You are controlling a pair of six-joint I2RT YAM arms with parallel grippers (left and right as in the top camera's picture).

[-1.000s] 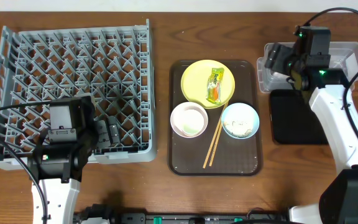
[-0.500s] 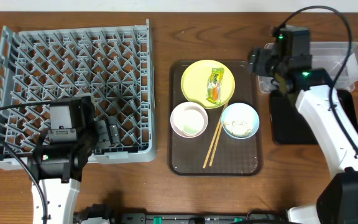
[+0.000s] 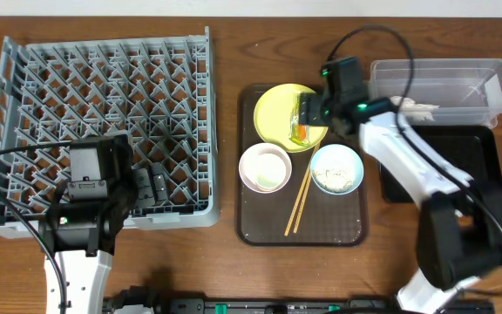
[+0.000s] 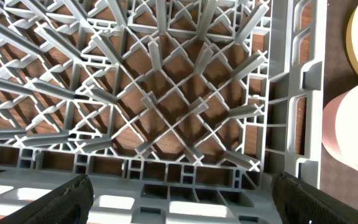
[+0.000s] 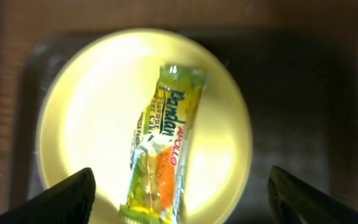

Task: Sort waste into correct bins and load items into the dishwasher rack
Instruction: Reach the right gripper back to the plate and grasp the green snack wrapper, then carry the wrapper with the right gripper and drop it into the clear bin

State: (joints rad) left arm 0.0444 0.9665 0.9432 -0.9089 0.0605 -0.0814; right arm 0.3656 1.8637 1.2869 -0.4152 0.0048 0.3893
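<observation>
The green-and-orange snack wrapper (image 3: 301, 127) (image 5: 163, 146) lies on the yellow plate (image 3: 274, 115) (image 5: 92, 118) at the back of the brown serving tray (image 3: 260, 222). My right gripper (image 3: 313, 112) (image 5: 179, 198) is open, hovering just above the wrapper. The white bowl (image 3: 265, 167) (image 4: 356, 134), the light blue bowl (image 3: 335, 169) with rice and the chopsticks (image 3: 299, 202) are on the tray. My left gripper (image 3: 158, 189) (image 4: 182, 200) is open and empty over the front right corner of the grey dishwasher rack (image 3: 24, 96) (image 4: 185, 93). The clear tub (image 3: 438, 87) and black tray (image 3: 460, 166) sit at the right. The cup is out of view.
The serving tray stands between the rack and the bins. The right arm stretches from the front right across the black tray to the plate. Bare wooden table (image 3: 234, 262) shows in front of the rack and tray.
My right gripper has swung left from over the clear tub to above the wrapper on the yellow plate. The left arm has not moved.
</observation>
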